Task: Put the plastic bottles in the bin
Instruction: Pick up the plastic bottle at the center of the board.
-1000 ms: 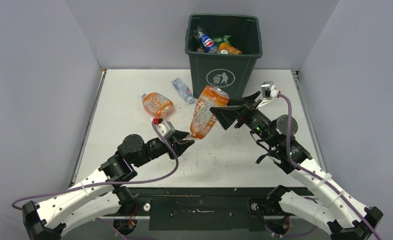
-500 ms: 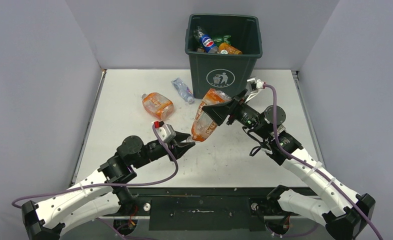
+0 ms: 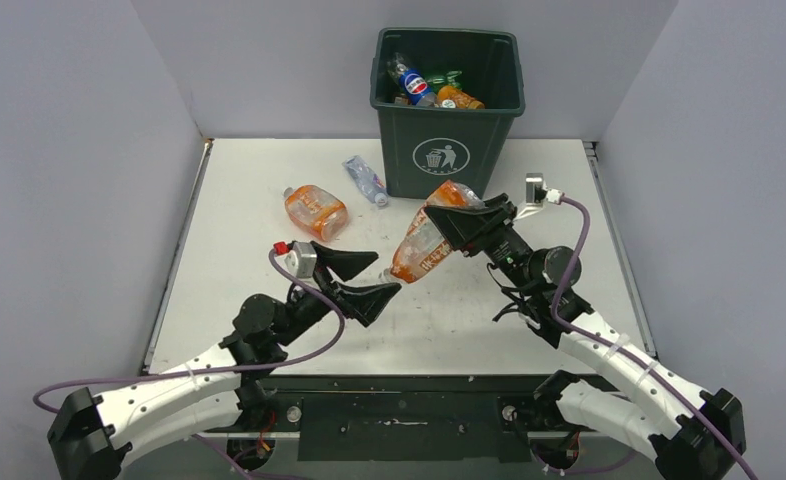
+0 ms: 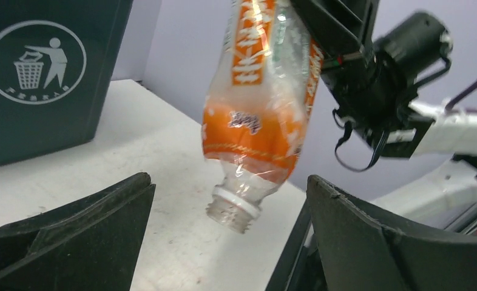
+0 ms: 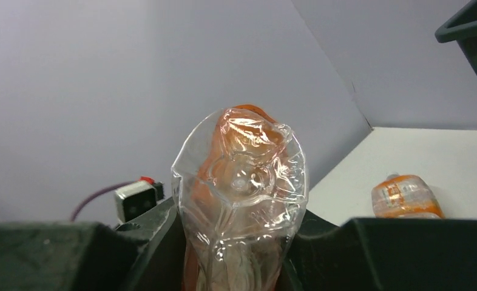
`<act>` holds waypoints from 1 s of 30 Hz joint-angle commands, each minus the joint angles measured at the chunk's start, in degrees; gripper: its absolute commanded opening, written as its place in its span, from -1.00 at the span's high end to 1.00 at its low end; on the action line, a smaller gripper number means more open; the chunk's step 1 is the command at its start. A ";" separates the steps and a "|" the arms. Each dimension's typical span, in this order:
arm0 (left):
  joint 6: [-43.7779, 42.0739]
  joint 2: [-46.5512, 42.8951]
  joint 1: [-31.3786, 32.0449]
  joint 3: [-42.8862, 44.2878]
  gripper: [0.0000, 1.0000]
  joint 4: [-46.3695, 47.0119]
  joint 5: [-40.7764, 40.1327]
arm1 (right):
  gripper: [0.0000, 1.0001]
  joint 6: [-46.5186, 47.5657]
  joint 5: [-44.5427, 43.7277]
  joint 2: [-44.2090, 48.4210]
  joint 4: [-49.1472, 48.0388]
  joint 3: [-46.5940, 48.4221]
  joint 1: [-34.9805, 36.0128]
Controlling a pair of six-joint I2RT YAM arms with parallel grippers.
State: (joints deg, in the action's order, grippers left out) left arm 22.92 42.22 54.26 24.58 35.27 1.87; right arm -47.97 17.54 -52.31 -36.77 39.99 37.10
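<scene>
My right gripper [image 3: 461, 222] is shut on the base end of a crushed clear bottle with an orange label [image 3: 421, 248], holding it tilted above the table, neck down and to the left. In the right wrist view the bottle [image 5: 239, 188] is pinched between both fingers of the right gripper [image 5: 236, 217]. My left gripper [image 3: 384, 274] stands open, and the capless neck [image 4: 233, 211] hangs untouched between its spread fingers. The dark green bin [image 3: 447, 150] stands behind at the table's far edge, with several bottles [image 3: 424, 85] inside. Two more bottles lie on the table: an orange one [image 3: 315, 210] and a clear one [image 3: 365, 180].
Grey walls close in the white table [image 3: 249, 170] on the left, back and right. The bin's front with its white logo [image 4: 34, 62] shows at the left of the left wrist view. The orange bottle on the table [image 5: 406, 197] shows at the right of the right wrist view.
My right gripper has shut on the bottle's base end. My left gripper has opened wide and let go of the neck. The bottle now tilts more.
</scene>
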 commanded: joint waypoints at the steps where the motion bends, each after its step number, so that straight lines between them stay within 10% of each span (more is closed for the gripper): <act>1: 18.55 5.49 0.23 -2.70 -0.92 27.89 -4.50 | 0.62 -8.77 -5.04 -1.46 -23.83 -3.22 -0.32; 12: 16.57 -1.60 0.06 -7.38 -0.92 35.24 -3.02 | 0.89 -15.57 -10.40 -1.64 -41.57 -10.16 -1.08; 18: 28.61 13.17 0.31 -4.59 -0.92 53.62 3.64 | 0.89 -16.28 -11.94 -8.42 -53.60 -10.37 1.13; 30: 30.33 24.34 5.66 3.56 -0.92 58.86 -0.92 | 0.87 -6.86 -11.55 -5.02 -47.83 -9.09 4.38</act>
State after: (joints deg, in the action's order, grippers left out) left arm 54.85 66.06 57.71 23.68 83.85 2.87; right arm -58.00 5.89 -58.46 -82.19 29.15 40.66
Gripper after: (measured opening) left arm 0.960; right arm 0.270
